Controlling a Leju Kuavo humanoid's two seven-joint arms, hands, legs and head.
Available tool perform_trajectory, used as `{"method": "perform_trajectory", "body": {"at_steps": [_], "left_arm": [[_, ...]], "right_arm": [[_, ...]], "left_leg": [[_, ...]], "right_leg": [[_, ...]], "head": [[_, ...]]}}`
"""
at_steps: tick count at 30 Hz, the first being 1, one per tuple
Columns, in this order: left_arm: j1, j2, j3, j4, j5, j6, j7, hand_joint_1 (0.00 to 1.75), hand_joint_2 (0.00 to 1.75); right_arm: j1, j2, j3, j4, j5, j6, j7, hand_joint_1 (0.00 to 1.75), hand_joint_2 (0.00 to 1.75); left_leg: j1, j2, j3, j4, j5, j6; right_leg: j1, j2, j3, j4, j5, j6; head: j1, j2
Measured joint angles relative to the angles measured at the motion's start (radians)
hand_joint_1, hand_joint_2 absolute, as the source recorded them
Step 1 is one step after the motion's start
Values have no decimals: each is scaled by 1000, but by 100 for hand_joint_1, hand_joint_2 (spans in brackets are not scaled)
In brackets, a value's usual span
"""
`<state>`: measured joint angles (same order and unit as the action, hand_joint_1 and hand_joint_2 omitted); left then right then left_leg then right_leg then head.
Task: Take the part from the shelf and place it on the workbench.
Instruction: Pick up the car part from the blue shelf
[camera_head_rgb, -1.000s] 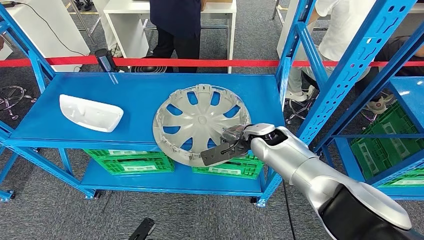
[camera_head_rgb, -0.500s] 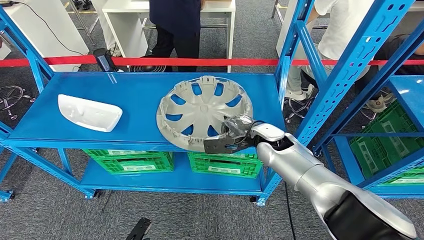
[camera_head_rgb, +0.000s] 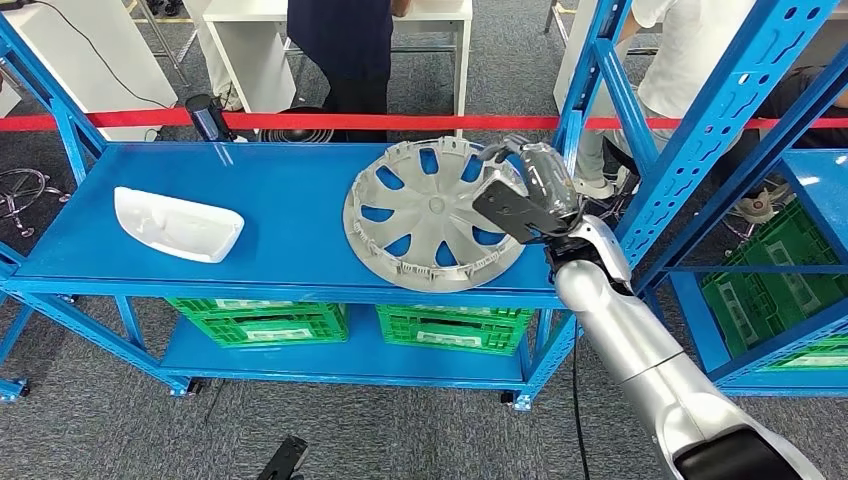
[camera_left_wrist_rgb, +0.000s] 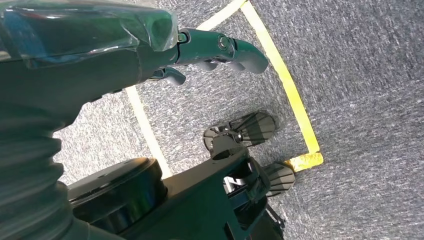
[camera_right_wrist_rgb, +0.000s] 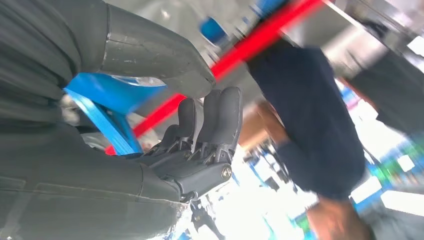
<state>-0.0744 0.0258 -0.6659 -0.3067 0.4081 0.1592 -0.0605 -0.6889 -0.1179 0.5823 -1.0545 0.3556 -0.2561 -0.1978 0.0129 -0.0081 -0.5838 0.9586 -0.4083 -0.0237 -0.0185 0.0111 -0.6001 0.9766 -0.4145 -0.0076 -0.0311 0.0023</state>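
Observation:
The part is a silver-grey wheel cover (camera_head_rgb: 430, 215) with blue showing through its spoke openings. It lies flat on the right half of the blue shelf board (camera_head_rgb: 270, 200). My right hand (camera_head_rgb: 525, 190) is empty, raised above its upper right rim beside the blue shelf upright. In the right wrist view that hand (camera_right_wrist_rgb: 200, 135) has its dark fingers curled in against the thick thumb. My left hand (camera_left_wrist_rgb: 220, 47) hangs over the grey carpet with its fingers apart and nothing in them.
A white moulded cover (camera_head_rgb: 177, 224) lies on the shelf's left side. Green crates (camera_head_rgb: 260, 325) stand on the lower board. Blue uprights (camera_head_rgb: 690, 150) close in on the right. Behind a red barrier tape (camera_head_rgb: 300, 122), people (camera_head_rgb: 345, 40) stand at a white table.
The wheel cover has gone from the shelf's front edge up and to the right, and now lies flat. My right hand rose without it from its lower rim to the upper right.

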Motion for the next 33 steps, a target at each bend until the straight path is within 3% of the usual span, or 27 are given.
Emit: {"method": "perform_trajectory", "body": {"at_steps": [10, 17, 21, 26, 33], "left_arm": [[-2, -5, -1, 0, 0, 5, -12, 0, 175], [-5, -7, -1, 0, 8, -5, -16, 0, 175], [-9, -6, -1, 0, 9, -19, -13, 0, 175], [-16, -5, -2, 0, 6, -43, 11, 0, 175], [-24, -2, -5, 0, 3, -52, 39, 0, 175]], "right_arm": [[49, 7, -101, -144, -39, -20, -40, 175, 175], [30, 8, -65, -124, 15, 133, 16, 175, 175], [2, 7, -2, -53, 76, 281, 47, 3, 175], [-46, 7, 125, 89, 155, 505, 75, 0, 175], [-75, 13, 255, 208, 191, 589, 96, 0, 175]], "left_leg": [[0, 0, 0, 0, 0, 0], [0, 0, 0, 0, 0, 0], [0, 0, 0, 0, 0, 0], [0, 0, 0, 0, 0, 0], [0, 0, 0, 0, 0, 0]], "right_leg": [[0, 0, 0, 0, 0, 0], [0, 0, 0, 0, 0, 0], [0, 0, 0, 0, 0, 0], [0, 0, 0, 0, 0, 0], [0, 0, 0, 0, 0, 0]], "head": [[0, 0], [0, 0], [0, 0], [0, 0], [0, 0]]}}
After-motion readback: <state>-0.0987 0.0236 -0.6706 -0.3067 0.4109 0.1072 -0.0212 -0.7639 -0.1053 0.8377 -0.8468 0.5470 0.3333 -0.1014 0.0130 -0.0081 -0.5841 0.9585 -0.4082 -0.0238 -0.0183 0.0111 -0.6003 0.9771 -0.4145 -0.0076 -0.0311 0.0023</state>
